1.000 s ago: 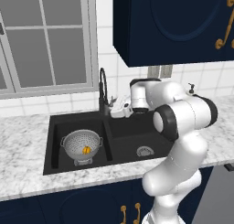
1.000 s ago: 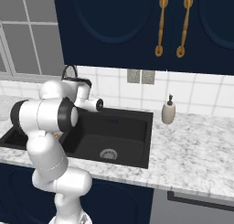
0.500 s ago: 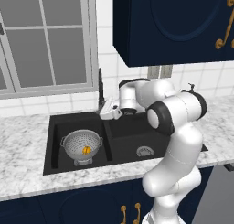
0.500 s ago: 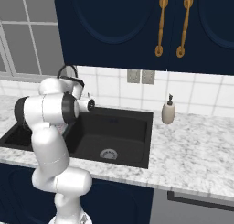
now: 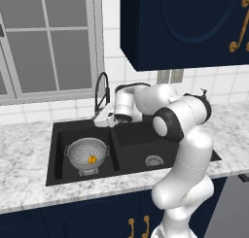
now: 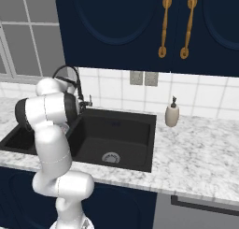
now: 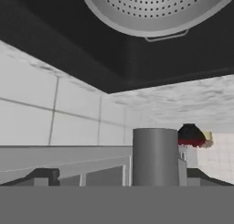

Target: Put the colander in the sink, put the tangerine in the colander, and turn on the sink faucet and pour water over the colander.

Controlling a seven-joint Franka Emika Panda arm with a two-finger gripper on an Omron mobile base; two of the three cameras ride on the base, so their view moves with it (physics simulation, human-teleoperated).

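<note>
The silvery colander (image 5: 86, 153) sits in the left basin of the black sink (image 5: 133, 141), with the tangerine (image 5: 91, 159) inside it. The dark gooseneck sink faucet (image 5: 100, 92) rises behind the divider. My gripper (image 5: 101, 120) hangs low at the faucet's foot, in front of its stem, jaws open and holding nothing. In the hand view the open gripper (image 7: 121, 175) straddles a grey upright cylinder (image 7: 155, 157), and the colander (image 7: 155, 8) shows along the top edge. From the right, the faucet (image 6: 70, 78) arches over my arm beside the sink (image 6: 116, 130).
A beige soap-dispenser bottle (image 6: 172, 115) stands on the marble counter (image 6: 196, 148) right of the sink. Dark blue wall cabinets (image 5: 185, 28) hang above, and a window (image 5: 48, 42) sits behind the faucet. A silver drain (image 5: 154, 161) marks the right basin's floor.
The arm has swung left along the back of the sink, carrying the open gripper from above the right basin to the faucet's foot. Colander and tangerine have not moved.
</note>
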